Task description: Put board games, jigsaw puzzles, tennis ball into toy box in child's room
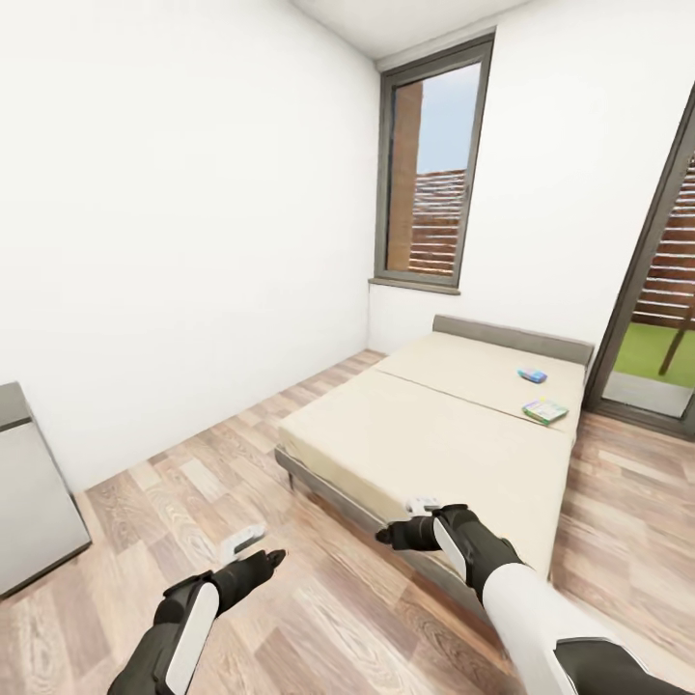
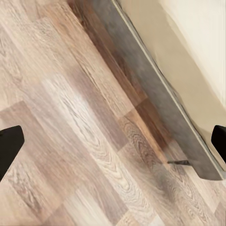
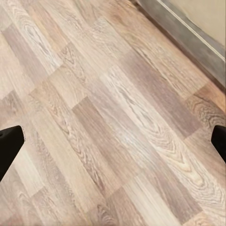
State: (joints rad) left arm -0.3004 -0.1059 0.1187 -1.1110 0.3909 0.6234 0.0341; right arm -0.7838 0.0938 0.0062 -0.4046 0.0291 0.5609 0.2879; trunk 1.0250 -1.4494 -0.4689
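Note:
Two board games lie on the far right part of the bed (image 1: 425, 434): a small blue box (image 1: 532, 375) and, nearer to me, a flat green-and-yellow box (image 1: 545, 411). My left gripper (image 1: 259, 548) hangs open over the wooden floor, short of the bed's near corner. My right gripper (image 1: 403, 519) is open and empty over the floor, short of the bed's near edge, far from both boxes. In the left wrist view the fingertips (image 2: 9, 148) stand wide apart over floor planks and the grey bed frame (image 2: 155, 89). The toy box, jigsaw puzzles and tennis ball are out of view.
A grey piece of furniture (image 1: 29, 492) stands at the left edge against the white wall. Wooden floor (image 1: 193, 483) runs between it and the bed. A tall window (image 1: 434, 174) is in the far wall and a glass door (image 1: 656, 328) is on the right.

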